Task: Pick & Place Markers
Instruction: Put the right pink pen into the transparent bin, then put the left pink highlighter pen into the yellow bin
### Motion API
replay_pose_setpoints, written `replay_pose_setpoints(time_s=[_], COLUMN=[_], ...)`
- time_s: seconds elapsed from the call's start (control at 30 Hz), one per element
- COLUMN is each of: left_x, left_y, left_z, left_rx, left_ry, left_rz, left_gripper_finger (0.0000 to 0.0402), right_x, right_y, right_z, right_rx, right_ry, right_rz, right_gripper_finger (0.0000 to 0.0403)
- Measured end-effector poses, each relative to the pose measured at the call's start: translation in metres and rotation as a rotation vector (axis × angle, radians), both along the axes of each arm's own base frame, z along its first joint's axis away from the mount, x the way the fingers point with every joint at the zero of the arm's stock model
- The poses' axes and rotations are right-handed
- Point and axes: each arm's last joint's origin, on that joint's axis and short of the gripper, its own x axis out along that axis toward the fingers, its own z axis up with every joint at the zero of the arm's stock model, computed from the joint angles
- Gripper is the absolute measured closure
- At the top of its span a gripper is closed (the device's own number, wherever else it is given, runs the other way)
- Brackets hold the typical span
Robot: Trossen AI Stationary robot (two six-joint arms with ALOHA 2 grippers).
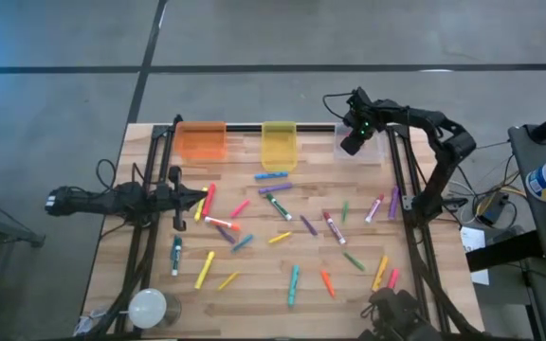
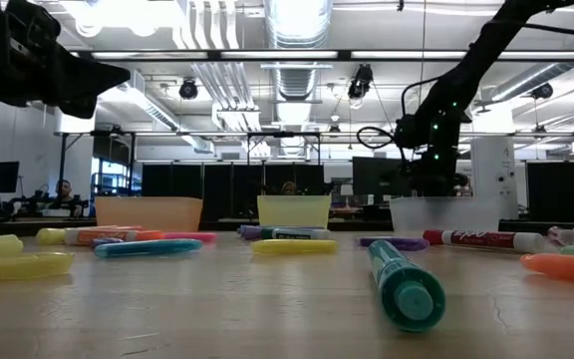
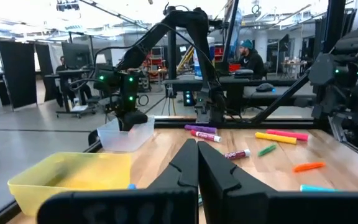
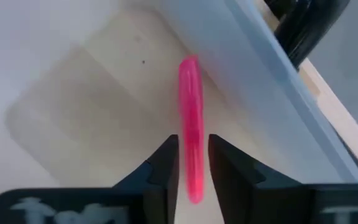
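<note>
Hovering over the clear bin (image 1: pixel 363 144) at the table (image 1: pixel 254 275) back edge, my right gripper (image 4: pixel 193 163) had its fingers slightly apart around a pink marker (image 4: pixel 191 124); whether it was gripped or dropping, I couldn't tell. Left gripper (image 3: pixel 197 163) idled shut. Most markers (image 1: pixel 282 227) were unsorted, one blue just in front of the yellow bin (image 3: pixel 73 177). Orange bin (image 1: pixel 201 140) contents unclear.

My counter (image 1: pixel 282 270) is pale wood, planked, with a smooth satin sheen. The clear bin (image 4: pixel 241 56) below my right pincer (image 4: pixel 193 163) is cloudy, glossy plastic. Between its matt black fingers (image 4: pixel 166 165) is a pink marker (image 4: pixel 192 134), slick and bright plastic. The yellow bin (image 3: pixel 73 177) and orange bin (image 1: pixel 201 140) look like translucent plastic too.
</note>
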Motion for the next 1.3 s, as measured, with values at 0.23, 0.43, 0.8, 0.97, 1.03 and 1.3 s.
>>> replay_pose_setpoints(time_s=[0.23, 0.43, 0.8, 0.97, 1.03, 1.3], left_x=[-0.001, -0.002, -0.003, -0.003, -0.004, -0.008], left_y=[0.0, 0.0, 0.001, 0.004, 0.005, 0.01], left_z=[0.009, 0.012, 0.015, 0.016, 0.018, 0.026], left_rx=[-0.045, 0.007, -0.139, -0.194, -0.164, -0.252], left_ry=[-0.096, -0.122, -0.18, -0.205, -0.214, -0.302], left_rz=[-0.006, 0.002, 0.008, 0.083, 0.133, 0.285], left_gripper_finger=[0.0401, 0.0401, 0.0401, 0.0401, 0.0401, 0.0401], right_x=[-0.006, -0.012, -0.039, -0.04, -0.039, -0.039], right_y=[0.018, 0.059, 0.11, 0.12, 0.125, 0.139], right_z=[0.022, 0.04, 0.04, 0.036, 0.036, 0.033], right_rx=[0.019, -0.144, -0.404, -0.373, -0.421, -0.579], right_ry=[-0.001, -0.125, -0.562, -0.682, -0.735, -0.928], right_rz=[-0.022, 0.016, -0.047, -0.022, 0.011, 0.08], right_gripper_finger=[0.03, 0.034, 0.0372, 0.0371, 0.0375, 0.0394])
